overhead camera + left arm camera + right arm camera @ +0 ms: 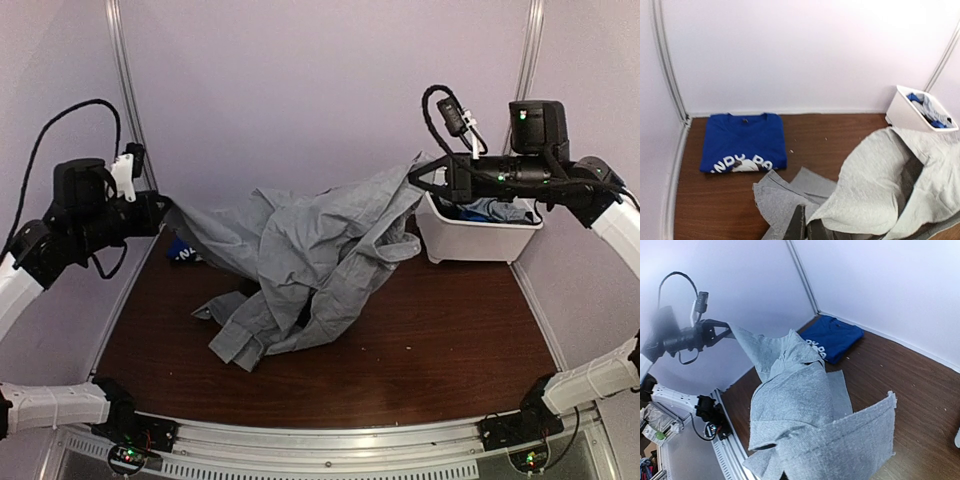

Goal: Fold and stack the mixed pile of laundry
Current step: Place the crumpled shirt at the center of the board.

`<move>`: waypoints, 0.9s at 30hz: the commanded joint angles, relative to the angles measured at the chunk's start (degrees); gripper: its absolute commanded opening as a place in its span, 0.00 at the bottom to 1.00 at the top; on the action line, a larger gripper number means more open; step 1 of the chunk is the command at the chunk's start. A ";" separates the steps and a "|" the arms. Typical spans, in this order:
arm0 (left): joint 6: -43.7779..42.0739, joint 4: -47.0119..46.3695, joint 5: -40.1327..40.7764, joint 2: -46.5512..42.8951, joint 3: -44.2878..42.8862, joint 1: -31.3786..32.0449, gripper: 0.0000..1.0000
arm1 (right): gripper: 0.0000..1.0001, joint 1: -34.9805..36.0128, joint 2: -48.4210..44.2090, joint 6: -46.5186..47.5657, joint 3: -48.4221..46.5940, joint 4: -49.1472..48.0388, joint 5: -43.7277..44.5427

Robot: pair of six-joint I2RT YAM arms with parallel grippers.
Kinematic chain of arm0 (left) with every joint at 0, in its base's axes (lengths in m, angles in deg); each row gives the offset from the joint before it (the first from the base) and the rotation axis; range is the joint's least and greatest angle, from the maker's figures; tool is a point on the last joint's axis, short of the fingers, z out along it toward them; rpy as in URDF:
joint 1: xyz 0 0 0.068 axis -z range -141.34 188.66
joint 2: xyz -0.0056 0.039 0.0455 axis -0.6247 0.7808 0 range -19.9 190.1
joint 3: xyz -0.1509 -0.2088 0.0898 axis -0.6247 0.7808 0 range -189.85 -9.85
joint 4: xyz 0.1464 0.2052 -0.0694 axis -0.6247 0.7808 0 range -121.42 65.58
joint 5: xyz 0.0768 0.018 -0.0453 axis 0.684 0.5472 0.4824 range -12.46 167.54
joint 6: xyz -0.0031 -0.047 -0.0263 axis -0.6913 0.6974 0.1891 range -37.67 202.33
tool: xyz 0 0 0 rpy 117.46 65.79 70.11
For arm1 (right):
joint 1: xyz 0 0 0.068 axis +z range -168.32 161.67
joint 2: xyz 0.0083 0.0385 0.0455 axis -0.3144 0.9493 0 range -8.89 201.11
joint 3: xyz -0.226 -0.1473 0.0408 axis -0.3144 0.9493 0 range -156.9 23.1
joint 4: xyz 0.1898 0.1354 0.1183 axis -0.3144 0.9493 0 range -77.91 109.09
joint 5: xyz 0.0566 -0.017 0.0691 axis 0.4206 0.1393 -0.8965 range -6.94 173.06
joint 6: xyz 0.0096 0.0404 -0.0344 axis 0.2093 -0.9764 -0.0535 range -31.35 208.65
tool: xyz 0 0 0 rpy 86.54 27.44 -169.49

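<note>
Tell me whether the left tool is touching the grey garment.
Touching. In the right wrist view the left tool is shut on a corner of the grey garment, and the cloth stretches away from its tips.

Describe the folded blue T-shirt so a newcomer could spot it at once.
Start at the brown table and go to its far left corner, by the wall. There lies the blue T-shirt, folded into a flat rectangle. Unlike the crumpled grey garment nearby, it is royal blue with white lettering.
</note>
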 commanded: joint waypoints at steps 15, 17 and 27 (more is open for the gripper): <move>-7.74 5.49 16.25 0.18 -4.55 -1.86 0.00 | 0.00 -13.10 -12.26 -5.40 34.99 -4.98 4.00; -7.24 4.91 12.88 1.06 -1.72 -1.86 0.00 | 0.00 -13.66 -11.04 -5.38 38.10 -7.03 3.57; -5.73 -2.62 9.93 14.40 5.04 -4.50 0.00 | 0.00 -18.55 5.49 -2.79 31.58 -12.56 5.70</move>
